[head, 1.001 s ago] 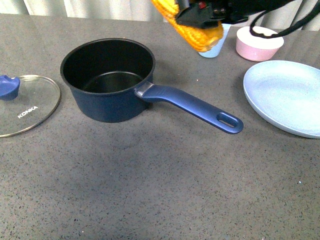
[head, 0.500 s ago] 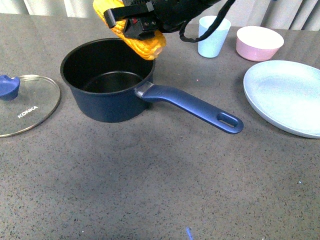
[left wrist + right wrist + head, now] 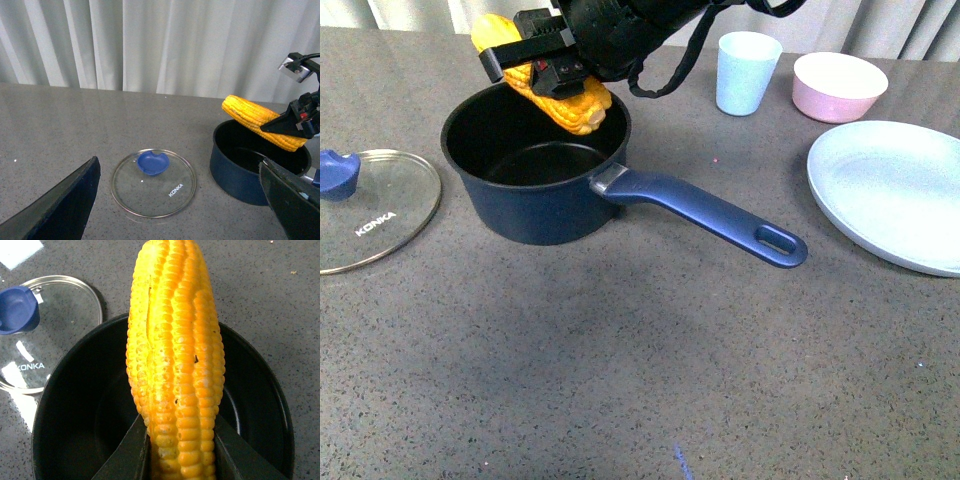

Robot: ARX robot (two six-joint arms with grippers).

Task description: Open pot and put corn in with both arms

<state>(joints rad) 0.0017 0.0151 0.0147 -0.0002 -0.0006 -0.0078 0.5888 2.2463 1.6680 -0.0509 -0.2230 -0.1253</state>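
The navy pot (image 3: 535, 190) stands open on the table, its long blue handle (image 3: 720, 215) pointing front right. Its glass KONKA lid (image 3: 370, 205) with blue knob lies flat to the pot's left. My right gripper (image 3: 555, 75) is shut on the yellow corn (image 3: 565, 100) and holds it tilted just above the pot's far rim. In the right wrist view the corn (image 3: 172, 360) hangs over the pot's black inside (image 3: 75, 430). My left gripper (image 3: 177, 200) is open and empty, just short of the lid (image 3: 154, 182), with the pot (image 3: 250, 170) beside it.
A pale blue cup (image 3: 747, 72) and a pink bowl (image 3: 838, 85) stand at the back right. A pale blue plate (image 3: 895, 190) lies at the right edge. White curtains hang behind the table.
My right gripper has carried the corn leftward and down, from near the pale blue cup to above the pot's rim. The pot and lid have not moved.
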